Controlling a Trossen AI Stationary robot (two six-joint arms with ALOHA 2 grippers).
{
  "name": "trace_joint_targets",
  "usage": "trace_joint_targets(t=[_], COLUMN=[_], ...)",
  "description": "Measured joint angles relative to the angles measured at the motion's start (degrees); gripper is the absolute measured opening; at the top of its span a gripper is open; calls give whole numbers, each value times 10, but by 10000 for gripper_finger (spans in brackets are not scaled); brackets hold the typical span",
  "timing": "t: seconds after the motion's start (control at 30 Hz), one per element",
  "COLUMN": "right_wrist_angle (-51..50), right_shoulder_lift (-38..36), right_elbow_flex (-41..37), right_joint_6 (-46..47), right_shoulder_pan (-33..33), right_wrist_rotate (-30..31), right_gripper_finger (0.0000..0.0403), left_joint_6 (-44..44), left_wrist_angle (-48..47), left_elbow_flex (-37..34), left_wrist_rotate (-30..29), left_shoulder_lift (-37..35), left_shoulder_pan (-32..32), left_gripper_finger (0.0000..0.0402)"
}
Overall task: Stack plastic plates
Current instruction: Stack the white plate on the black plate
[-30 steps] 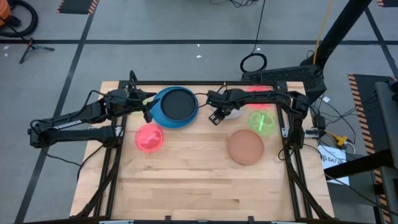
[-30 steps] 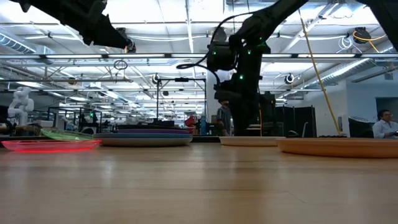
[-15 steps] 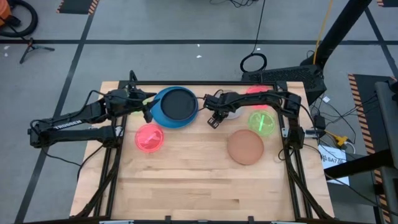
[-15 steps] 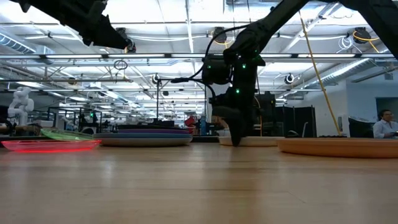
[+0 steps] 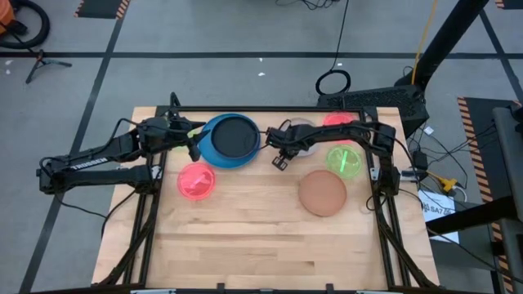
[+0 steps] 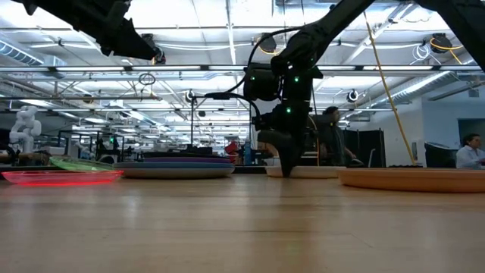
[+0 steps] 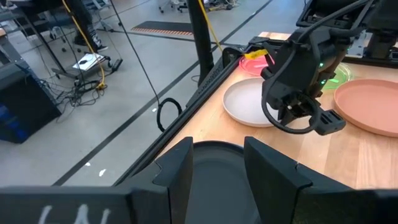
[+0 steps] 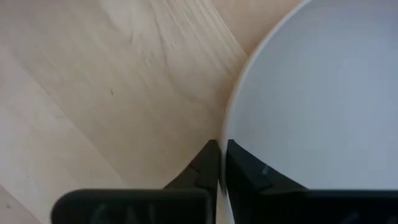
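A stack of plastic plates [image 5: 231,140], black on top of blue, sits at the far middle of the table. My left gripper [image 5: 194,147] hovers open above its left side, holding nothing; the black plate [image 7: 217,163] shows between its fingers. A white plate [image 5: 306,139] lies flat to the right of the stack, with my right gripper [image 5: 281,153] shut on its left rim. A pink plate [image 5: 196,180], a green plate [image 5: 344,161], a tan plate [image 5: 323,193] and a second pink plate [image 5: 339,119] lie singly on the wood. My right gripper pinches the white plate's rim [image 8: 227,134] between its two fingers, one finger [image 8: 205,163] outside over the wood and the other [image 8: 245,167] over the plate's inner face. The fingers point down from above, their tips at the table [image 6: 286,173]. The plate lies flat on the table.
A black frame rail [image 5: 245,109] runs along the table's far edge. The near half of the table [image 5: 270,245] is bare wood. People stand in the room beyond the table [image 6: 330,136].
My right gripper has come down from above the table to the white plate's left rim, shifting a little toward the table's left edge. The plates have stayed in place.
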Motion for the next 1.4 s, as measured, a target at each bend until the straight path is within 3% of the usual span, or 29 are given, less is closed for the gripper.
trace_joint_targets(t=[0.37,0.83,1.2,1.4], right_wrist_angle=[8,153,150,145], right_shoulder_lift=[-57,-77,-76,-31], right_elbow_flex=[0,1,101,166], right_joint_6=[-32,-105,-146,-179], right_shoulder_pan=[10,26,33,39], right_wrist_rotate=[58,56,56,40], right_gripper_finger=[6,6,6,6], left_joint_6=[0,1,5,7], left_wrist_angle=[-3,6,10,23], left_elbow_flex=[0,0,0,0], left_wrist_rotate=[0,0,0,0], left_shoulder_lift=[0,0,0,0], left_shoulder_pan=[0,0,0,0], left_gripper_finger=[149,149,149,149])
